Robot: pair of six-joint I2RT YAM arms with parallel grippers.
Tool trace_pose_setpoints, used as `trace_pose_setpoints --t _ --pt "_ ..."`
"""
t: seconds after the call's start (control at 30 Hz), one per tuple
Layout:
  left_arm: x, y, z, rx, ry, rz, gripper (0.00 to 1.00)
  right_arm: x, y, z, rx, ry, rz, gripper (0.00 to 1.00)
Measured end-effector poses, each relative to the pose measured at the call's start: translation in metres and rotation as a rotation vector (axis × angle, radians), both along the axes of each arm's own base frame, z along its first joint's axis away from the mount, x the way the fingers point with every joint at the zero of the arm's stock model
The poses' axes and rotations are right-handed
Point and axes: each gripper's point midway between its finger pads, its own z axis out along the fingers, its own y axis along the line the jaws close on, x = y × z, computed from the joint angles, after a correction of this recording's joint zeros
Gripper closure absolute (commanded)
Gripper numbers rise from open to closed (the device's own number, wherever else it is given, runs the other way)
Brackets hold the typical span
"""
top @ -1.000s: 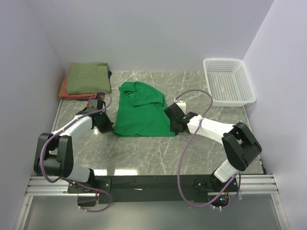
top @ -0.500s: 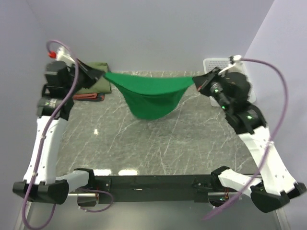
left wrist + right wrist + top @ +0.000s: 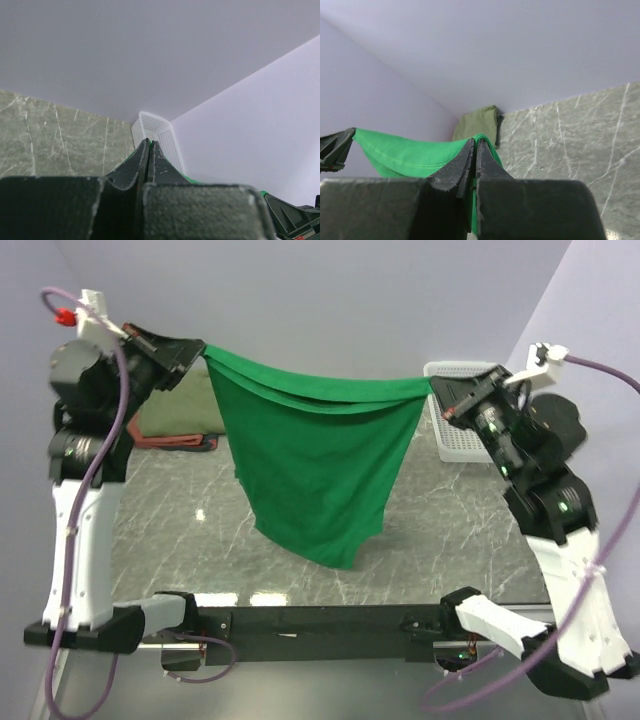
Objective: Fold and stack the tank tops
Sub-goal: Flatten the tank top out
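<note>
The left claw (image 3: 198,348) and right claw (image 3: 440,392) each pinched one end of the bright green tank top (image 3: 315,470), its hem I think, stretching it high over the table (image 3: 460,530) so it hung open, to my mind for smoothing before folding near the folded olive tank top (image 3: 185,418).
</note>
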Motion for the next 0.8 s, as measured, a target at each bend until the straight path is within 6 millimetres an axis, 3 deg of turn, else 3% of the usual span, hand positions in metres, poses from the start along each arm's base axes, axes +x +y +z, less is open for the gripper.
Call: trace_pose_setpoints --t 0.1,0.23,0.37,0.47,0.57,0.67,0.7,0.73,0.77,0.8 --pt "0.033 -0.003 -0.019 -0.008 0.047 -0.002 1.0 0.033 0.002 -0.011 -0.01 0.023 -0.006 1.0" --pt "0.107 -0.013 -0.047 -0.006 0.119 -0.038 0.99 0.092 0.011 -0.025 -0.009 0.044 0.019 1.0" --pt "0.186 -0.028 -0.03 -0.026 0.066 -0.128 0.99 0.164 0.016 -0.042 -0.005 0.099 0.036 1.0" --pt "0.215 -0.028 -0.021 -0.069 0.003 -0.193 1.0 0.195 0.012 -0.033 0.006 0.086 0.033 1.0" --pt "0.214 -0.014 -0.036 -0.102 0.039 -0.218 1.0 0.194 0.007 -0.016 0.019 0.048 0.032 1.0" --pt "0.203 0.005 -0.053 -0.103 0.087 -0.203 1.0 0.171 0.003 -0.013 0.031 0.016 0.033 1.0" --pt "0.199 0.009 -0.073 -0.102 0.135 -0.196 1.0 0.161 0.002 -0.021 0.037 0.025 0.034 1.0" --pt "0.189 0.011 -0.07 -0.096 0.134 -0.194 0.99 0.15 0.001 -0.032 0.043 0.034 0.038 1.0" --pt "0.179 0.011 -0.081 -0.086 0.15 -0.193 1.0 0.14 0.0 -0.045 0.049 0.037 0.042 1.0" --pt "0.166 0.009 -0.097 -0.08 0.187 -0.197 1.0 0.128 -0.001 -0.07 0.056 0.073 0.04 1.0"
